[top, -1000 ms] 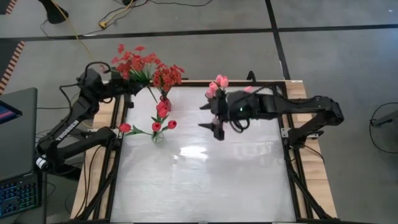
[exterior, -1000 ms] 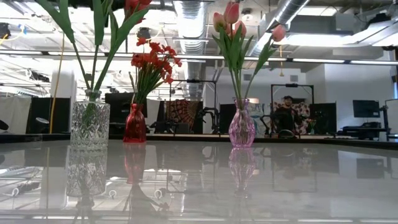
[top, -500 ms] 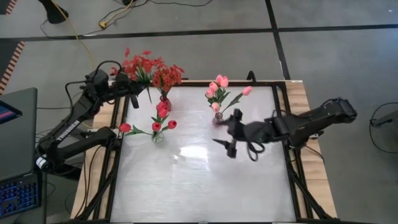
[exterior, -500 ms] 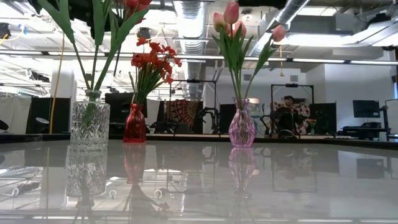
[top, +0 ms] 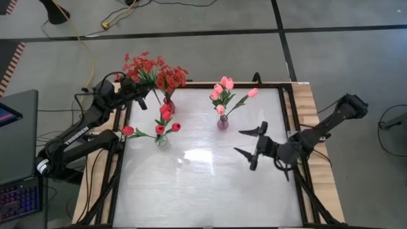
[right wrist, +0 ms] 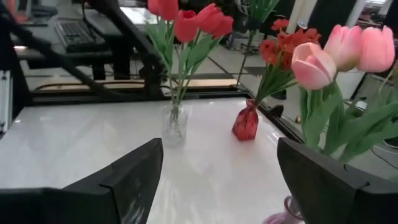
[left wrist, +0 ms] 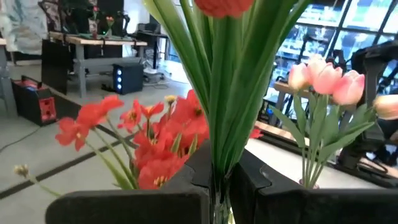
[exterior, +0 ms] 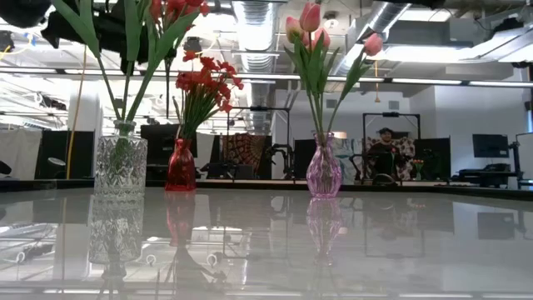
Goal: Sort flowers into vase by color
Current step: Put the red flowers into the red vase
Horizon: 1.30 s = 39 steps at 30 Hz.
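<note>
My left gripper (top: 145, 97) hovers at the table's far left corner, shut on a bushy red spray (top: 141, 63). Beside it, a second red spray (top: 170, 77) stands in a red vase (top: 168, 102). Red tulips (top: 166, 121) stand in a clear glass vase (exterior: 120, 167). Pink tulips (top: 222, 86) stand in a pink glass vase (exterior: 324, 171) at the far middle. My right gripper (top: 240, 142) hangs open above the table's right half, right of and nearer than the pink vase, with nothing between its fingers. My left gripper pinches the spray's green stems (left wrist: 214, 180) between its two fingers. The fingers lie level, coming from the table's left, across the stems. The spray stands upright and lifted clear, with its blossoms above the fingers and its thin stem end (top: 156, 98) hanging below, close to the red vase.
The three vases stand along the table's far half, and the glossy white top (top: 203, 184) nearer me is bare. A wooden frame (top: 321, 191) borders the table. A laptop and keyboard (top: 16, 159) sit off the left edge. A person (exterior: 385, 150) sits far behind in the room.
My right gripper has drawn away from the pink vase toward the table's right and near side, sinking and staying open. The pink tulips stay in their vase. My left gripper has sunk a little with the spray, toward the red vase.
</note>
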Each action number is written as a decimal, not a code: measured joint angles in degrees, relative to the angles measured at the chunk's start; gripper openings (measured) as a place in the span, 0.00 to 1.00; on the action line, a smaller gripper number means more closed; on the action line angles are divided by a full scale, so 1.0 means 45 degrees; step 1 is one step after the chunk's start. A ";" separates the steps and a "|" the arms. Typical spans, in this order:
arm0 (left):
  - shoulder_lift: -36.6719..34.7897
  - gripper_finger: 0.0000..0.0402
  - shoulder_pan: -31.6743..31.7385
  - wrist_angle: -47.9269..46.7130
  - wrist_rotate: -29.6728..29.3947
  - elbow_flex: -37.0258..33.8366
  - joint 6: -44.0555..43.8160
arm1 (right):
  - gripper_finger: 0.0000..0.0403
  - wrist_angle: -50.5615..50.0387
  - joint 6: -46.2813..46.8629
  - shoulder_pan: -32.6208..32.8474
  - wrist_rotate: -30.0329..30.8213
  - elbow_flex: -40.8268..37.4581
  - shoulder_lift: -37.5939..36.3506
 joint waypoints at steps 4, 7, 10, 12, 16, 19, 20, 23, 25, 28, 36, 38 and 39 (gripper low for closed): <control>-0.0001 0.03 0.0000 0.0994 -0.0187 -0.0754 -0.0331 | 0.85 -0.1247 0.0640 0.0526 0.0493 -0.0032 -0.0312; -0.0001 0.03 0.0000 0.2073 -0.0639 -0.1332 -0.0412 | 0.85 -0.2134 0.1289 0.0712 0.1351 -0.0037 -0.0312; -0.0001 0.03 0.0000 0.3174 -0.0914 -0.1851 -0.0436 | 0.85 -0.2482 0.1671 0.0696 0.1696 -0.0037 -0.0312; -0.0001 0.03 0.0000 0.3616 -0.0971 -0.2146 -0.0439 | 0.85 -0.2389 0.1665 0.0705 0.1697 -0.0037 -0.0312; -0.0001 0.03 0.0000 0.4245 -0.1106 -0.2623 -0.0373 | 0.85 -0.2353 0.1664 0.0702 0.1696 -0.0037 -0.0317; 0.0012 0.03 -0.0005 0.5073 -0.1261 -0.3111 -0.0495 | 0.85 -0.2343 0.1664 0.0660 0.1701 -0.0037 -0.0317; 0.0024 0.03 -0.0010 0.5273 -0.1310 -0.3204 -0.0566 | 0.85 -0.2347 0.1664 0.0625 0.1696 -0.0037 -0.0316; 0.0019 0.03 -0.0010 0.5736 -0.1384 -0.3402 -0.0737 | 0.85 -0.2343 0.1665 0.0467 0.1695 -0.0037 -0.0312; 0.0024 0.03 -0.0010 0.5798 -0.1402 -0.3473 -0.0771 | 0.85 -0.2340 0.1667 0.0324 0.1679 -0.0037 -0.0309; 0.0024 0.03 -0.0010 0.5804 -0.1437 -0.3571 -0.0776 | 0.85 -0.2326 0.1664 0.0115 0.1673 -0.0037 -0.0228; 0.0140 0.03 -0.0014 0.6528 -0.1719 -0.3605 -0.0694 | 0.85 -0.2278 0.1550 -0.0446 0.1394 -0.0037 -0.0220; 0.0407 0.03 -0.0023 0.6739 -0.1687 -0.3602 -0.0765 | 0.85 -0.2145 0.1352 -0.0663 0.1269 -0.0034 -0.0220; 0.0610 0.03 -0.0053 0.6805 -0.1678 -0.3602 -0.0769 | 0.85 -0.2098 0.1310 -0.0763 0.1252 -0.0032 -0.0220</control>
